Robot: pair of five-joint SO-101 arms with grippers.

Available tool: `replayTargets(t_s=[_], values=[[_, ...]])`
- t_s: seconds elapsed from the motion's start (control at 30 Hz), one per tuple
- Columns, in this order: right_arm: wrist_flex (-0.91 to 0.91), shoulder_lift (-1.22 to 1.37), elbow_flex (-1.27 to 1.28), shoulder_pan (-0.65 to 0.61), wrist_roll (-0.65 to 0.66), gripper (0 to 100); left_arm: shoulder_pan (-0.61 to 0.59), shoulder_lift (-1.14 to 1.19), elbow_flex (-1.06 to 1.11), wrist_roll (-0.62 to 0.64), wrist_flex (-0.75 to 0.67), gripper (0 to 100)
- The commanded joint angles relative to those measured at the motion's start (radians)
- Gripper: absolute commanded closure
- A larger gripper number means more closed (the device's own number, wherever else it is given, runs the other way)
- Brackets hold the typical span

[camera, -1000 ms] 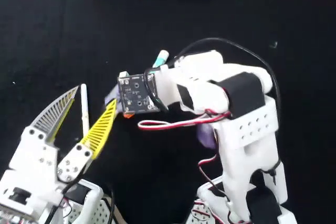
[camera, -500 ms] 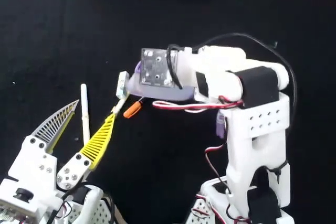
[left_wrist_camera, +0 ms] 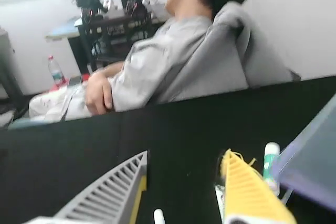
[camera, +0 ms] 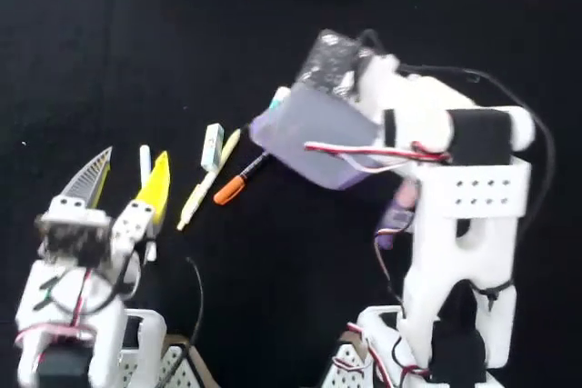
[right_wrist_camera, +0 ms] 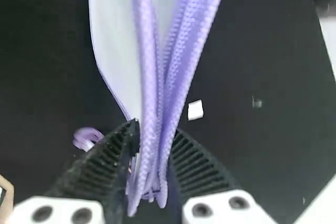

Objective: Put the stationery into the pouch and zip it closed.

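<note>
Since earlier frame, pouch [camera: 314,134] moved right; left arm drawn back. Right gripper [right_wrist_camera: 153,128] clamped on pouch zipper edge; pouch held above surface [camera: 136,61]. Left gripper [left_wrist_camera: 186,156] open, holding nothing, white pen [camera: 144,154] between its fingers. Five items on surface, outside pouch: one white pen, one eraser [camera: 212,146], one yellow pen [camera: 207,181], one orange marker [camera: 235,185], one teal-capped stick [camera: 280,95] at pouch edge.
</note>
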Motion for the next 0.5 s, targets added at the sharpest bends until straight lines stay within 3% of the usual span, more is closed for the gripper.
replayTargets(t_s=[0.0, 0.3, 0.47], values=[[0.034, -0.09, -0.045, 0.08, 0.06, 98.8, -0.019, 0.003, 0.124, 0.008, -0.12, 77], [0.037, -0.156, 0.114, 0.206, 0.078, 98.8, 0.102, 0.005, 0.269, 0.005, -0.146, 77], [0.037, -0.156, 0.237, 0.247, 0.012, 98.8, 0.14, 0.006, 0.357, 0.002, -0.152, 76]])
